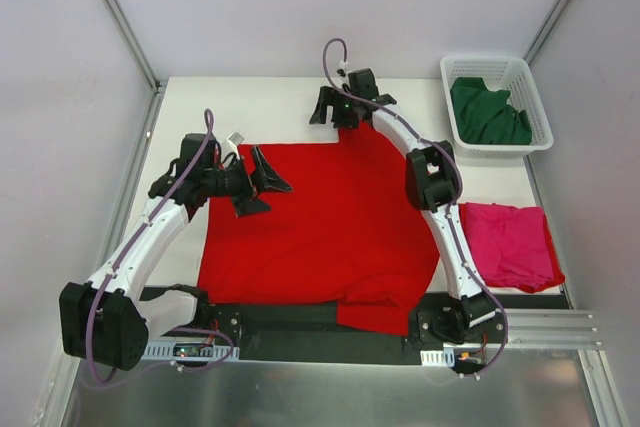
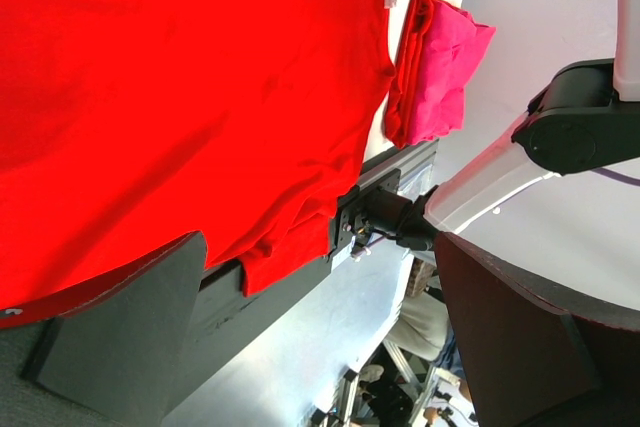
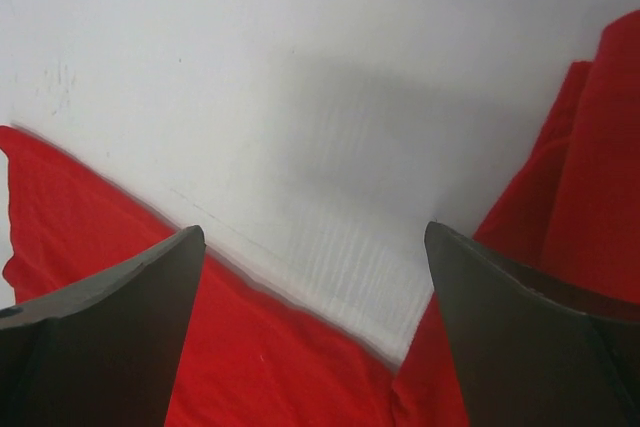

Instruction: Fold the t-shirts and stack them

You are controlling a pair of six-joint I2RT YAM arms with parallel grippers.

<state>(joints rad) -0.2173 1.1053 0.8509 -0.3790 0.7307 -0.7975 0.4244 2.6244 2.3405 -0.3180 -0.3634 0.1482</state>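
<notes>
- Three t-shirts are seen on the white table (image 1: 250, 107), listed here from left to right with the grippers.
- The left gripper (image 1: 265, 190) is held over the far left corner of the red t-shirt (image 1: 320, 237). Its jaws are spread wide and nothing is held between them. Neither fingertip touches the cloth.
- In the left wrist view, the two dark fingers (image 2: 120, 327) are seen well apart, with red cloth (image 2: 180, 87) filling the upper left of the view.
- The red t-shirt is spread flat in the middle of the table. Its near edge is draped over the black plate between the arm bases, and it is bunched at the near right corner.
- The right gripper (image 1: 335, 110) is placed at the far edge of the red t-shirt. Its jaws are also wide open and empty.
- In the right wrist view, bare table (image 3: 300, 127) is seen between the fingers (image 3: 100, 337), with red cloth (image 3: 270, 367) lying below and to either side.
- The pink t-shirt (image 1: 510, 242) is laid folded at the right of the table, just beside the red one and next to the right arm.
- The green t-shirt (image 1: 487, 112) is lying crumpled inside the white basket (image 1: 520, 62) at the far right corner.
</notes>
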